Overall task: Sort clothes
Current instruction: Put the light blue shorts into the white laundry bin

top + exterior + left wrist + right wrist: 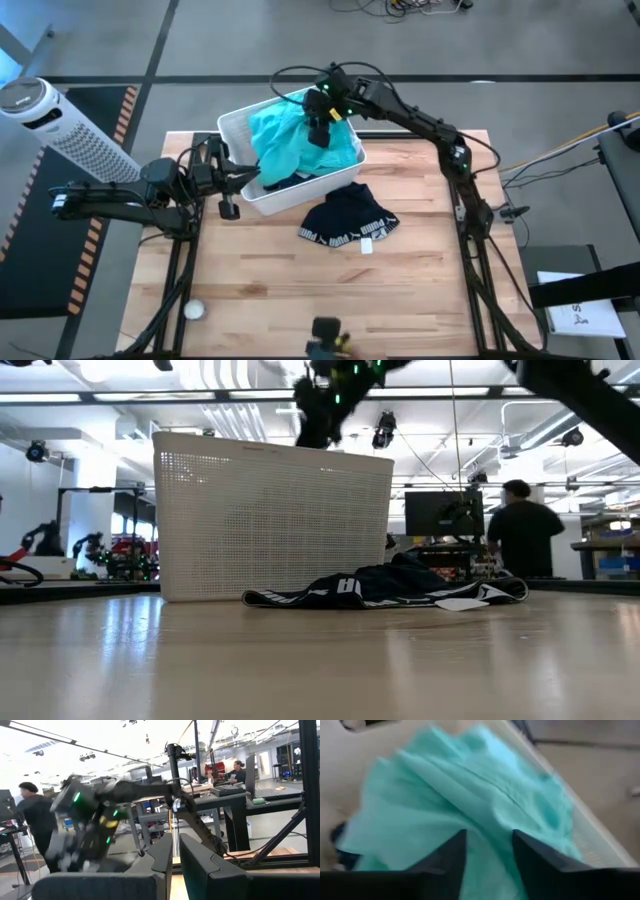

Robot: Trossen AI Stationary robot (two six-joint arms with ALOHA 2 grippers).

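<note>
While over clothes [470, 795], right gripper [489, 851] ajar

Your right gripper [318, 128] reaches far across, fingers parted; your left gripper [228, 192] waits at the left, closed.

You are looking at two dark, near-black arms built of slim links and blocky joints, flanking the white basket [232, 125]. Black cables are looping along the right arm [420, 118] above the basket's far rim, and small green lights are glowing on its wrist. The right tool [489, 851] is showing two flat, matte black fingers with angled inner edges. The left tool [176, 857], beside the basket's near corner, is showing thick dark fingers with stepped, notched faces. The left arm [110, 198] is carrying a pale end cap.
</note>
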